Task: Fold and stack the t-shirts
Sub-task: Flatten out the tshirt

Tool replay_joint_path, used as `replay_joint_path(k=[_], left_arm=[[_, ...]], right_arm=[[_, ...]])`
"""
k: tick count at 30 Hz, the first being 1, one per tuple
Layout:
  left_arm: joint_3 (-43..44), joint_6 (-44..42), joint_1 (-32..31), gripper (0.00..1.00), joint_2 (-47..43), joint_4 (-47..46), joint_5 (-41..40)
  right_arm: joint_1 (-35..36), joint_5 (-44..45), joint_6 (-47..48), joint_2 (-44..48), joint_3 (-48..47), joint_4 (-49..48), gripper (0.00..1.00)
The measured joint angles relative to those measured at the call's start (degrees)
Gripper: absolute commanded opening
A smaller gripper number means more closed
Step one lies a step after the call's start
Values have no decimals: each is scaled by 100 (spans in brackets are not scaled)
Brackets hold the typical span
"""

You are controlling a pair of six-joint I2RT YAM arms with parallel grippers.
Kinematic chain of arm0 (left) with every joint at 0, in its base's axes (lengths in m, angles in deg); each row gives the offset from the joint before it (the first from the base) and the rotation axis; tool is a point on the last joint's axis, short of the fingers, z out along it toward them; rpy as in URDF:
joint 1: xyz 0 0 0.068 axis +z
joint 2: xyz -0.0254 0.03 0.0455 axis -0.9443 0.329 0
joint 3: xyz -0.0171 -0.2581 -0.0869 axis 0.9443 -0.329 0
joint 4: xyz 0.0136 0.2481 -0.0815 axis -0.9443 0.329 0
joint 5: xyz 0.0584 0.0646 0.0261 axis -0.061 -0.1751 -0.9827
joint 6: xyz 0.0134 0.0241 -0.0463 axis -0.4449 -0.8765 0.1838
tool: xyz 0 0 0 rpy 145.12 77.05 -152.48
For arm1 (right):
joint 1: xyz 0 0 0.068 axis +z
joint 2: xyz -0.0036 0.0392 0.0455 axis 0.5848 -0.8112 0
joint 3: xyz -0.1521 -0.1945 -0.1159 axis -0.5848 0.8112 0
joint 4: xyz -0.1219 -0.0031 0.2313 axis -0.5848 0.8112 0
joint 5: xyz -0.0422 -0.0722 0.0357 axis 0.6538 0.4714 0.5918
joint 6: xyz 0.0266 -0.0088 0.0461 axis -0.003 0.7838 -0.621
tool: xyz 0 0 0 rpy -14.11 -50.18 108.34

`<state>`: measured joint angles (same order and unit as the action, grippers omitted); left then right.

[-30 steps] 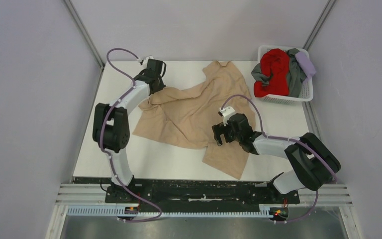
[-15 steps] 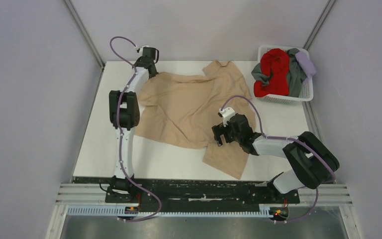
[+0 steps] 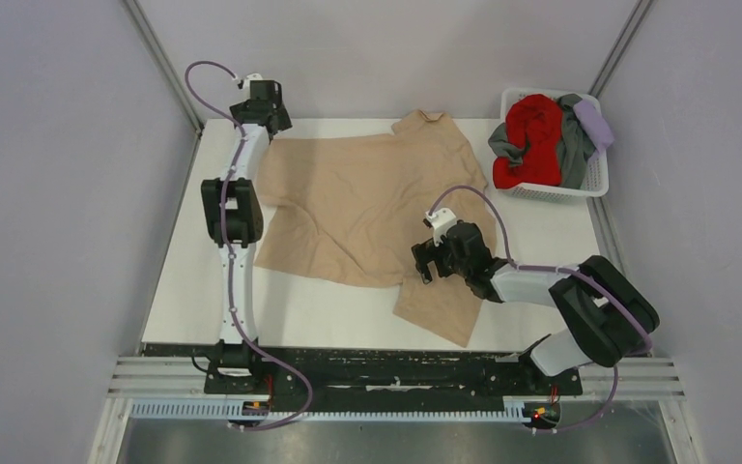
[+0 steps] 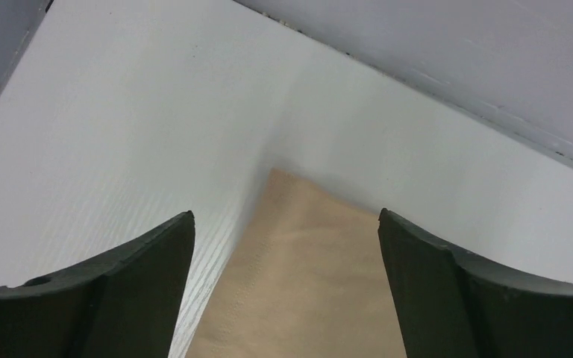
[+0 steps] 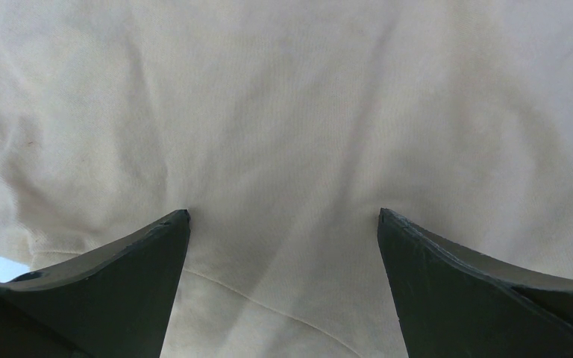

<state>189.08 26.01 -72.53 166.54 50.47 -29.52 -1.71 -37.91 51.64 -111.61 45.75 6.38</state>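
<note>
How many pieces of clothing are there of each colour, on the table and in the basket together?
tan t-shirt, spread on the table: 1
red garment, in the basket: 1
grey garment, in the basket: 1, as far as shows
pale lavender garment, in the basket: 1
Total: 4

Readable text: none in any view. Labels, brand marks, numbers, signs: none legible. Visible face of tan t-shirt [image 3: 367,203]: plain, unprinted.
</note>
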Motion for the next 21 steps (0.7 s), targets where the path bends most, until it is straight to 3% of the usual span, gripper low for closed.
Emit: replay_joint_path(k=[4, 7, 10, 15, 21], left_arm=[[-79, -17, -26, 100, -208, 33, 122], [-933, 243, -39, 100, -887, 120, 466], [-2352, 748, -57, 100, -2055, 195, 960], [-5274, 1523, -72, 100, -4207, -658, 2120], [-7543, 2114, -118, 100, -5053, -1547, 2815]], right_arm=[[0, 0, -22, 210, 81, 20, 99], [0, 0, -90, 461, 101, 46, 99], [0, 17, -186, 739, 101, 52, 99], [0, 254, -446, 1145, 101, 184, 99], [2, 601, -866, 1366, 101, 354, 99]])
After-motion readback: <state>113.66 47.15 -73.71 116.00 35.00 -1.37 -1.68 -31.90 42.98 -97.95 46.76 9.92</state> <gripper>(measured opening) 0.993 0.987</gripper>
